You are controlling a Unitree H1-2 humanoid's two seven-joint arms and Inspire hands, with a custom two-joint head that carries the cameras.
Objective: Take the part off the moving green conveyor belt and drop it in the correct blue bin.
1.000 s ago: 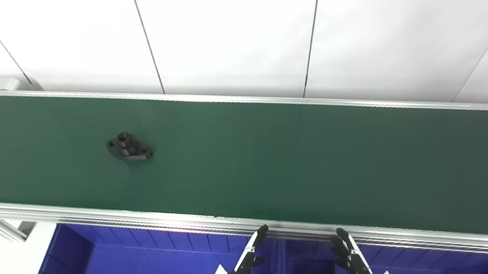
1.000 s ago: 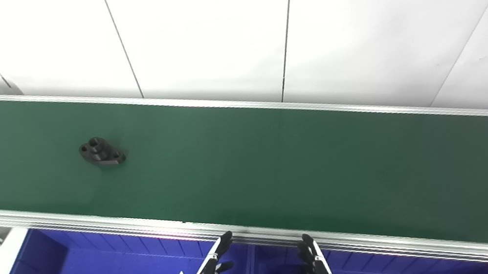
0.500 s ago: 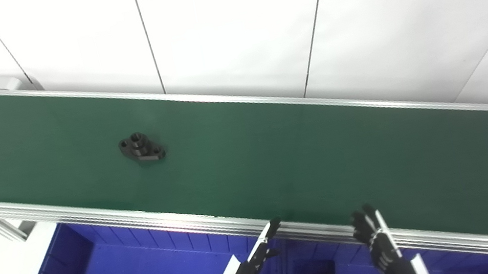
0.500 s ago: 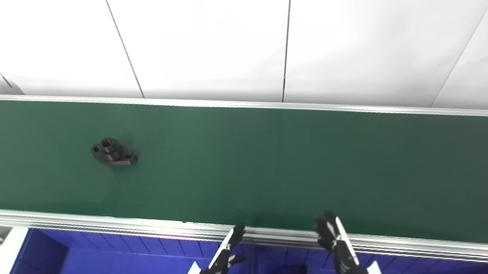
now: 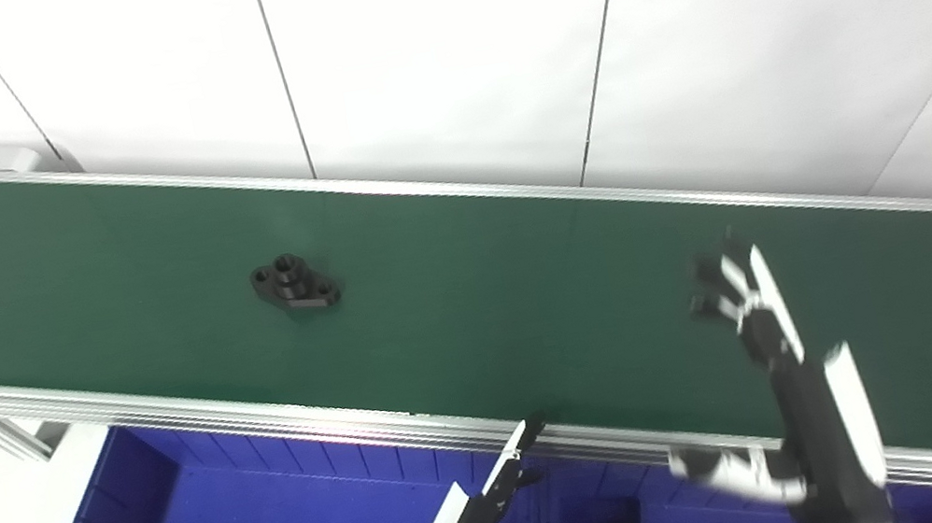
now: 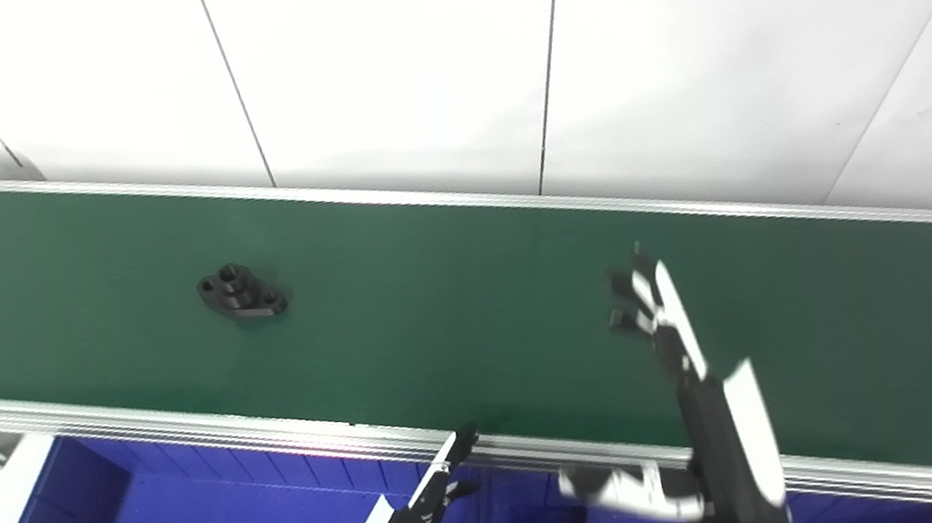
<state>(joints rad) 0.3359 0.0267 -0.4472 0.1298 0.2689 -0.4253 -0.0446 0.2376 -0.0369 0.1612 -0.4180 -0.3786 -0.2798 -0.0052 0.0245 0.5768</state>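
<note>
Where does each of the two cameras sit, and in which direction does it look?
Left eye view: on the robot's head, looking down and forward at the green belt with the black part on it and the white wall behind; the right hand is raised over the belt, the left hand is low above the blue bin.
Right eye view: on the head just beside the first, facing the same way; the same two hands show.
Shared: belt, part, bin, both hands, with the whole scene shifted slightly sideways.
</note>
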